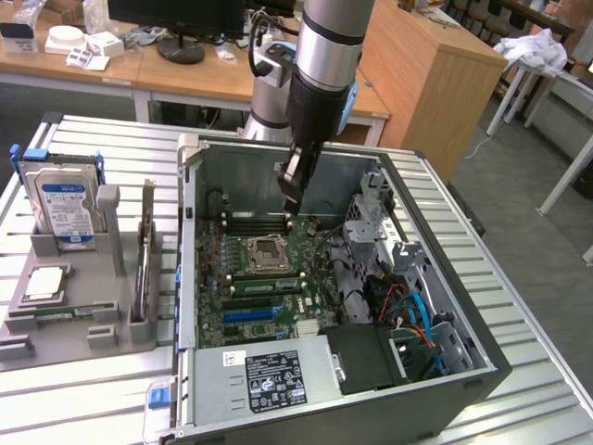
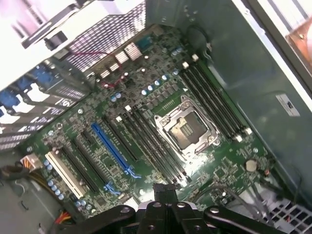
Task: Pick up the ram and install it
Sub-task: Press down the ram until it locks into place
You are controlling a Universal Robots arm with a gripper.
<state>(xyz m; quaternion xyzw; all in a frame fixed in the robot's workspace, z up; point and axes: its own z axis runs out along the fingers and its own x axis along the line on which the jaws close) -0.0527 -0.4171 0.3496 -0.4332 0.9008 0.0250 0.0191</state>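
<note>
1. Exterior view: the claw [image 1: 291, 197], clenched and holding nothing, hangs at upper centre inside the computer case [image 1: 188, 278]. A green stick, judged to be the ram [image 1: 267, 284], stands in a slot just below the processor socket [image 1: 264, 250].
2. Wrist view: the claw [image 2: 165, 187] is at bottom centre, near the ends of the memory slots [image 2: 151, 141]; I cannot pick out the ram here.
3. Judgement: seating stage. A firm, straight press along the stick is needed.

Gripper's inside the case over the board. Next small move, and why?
Probably lift straight out of the case: the gripper is shut above the memory slots, I can't make out anything held in it, and what looks like a green stick lies in the tray.
</note>
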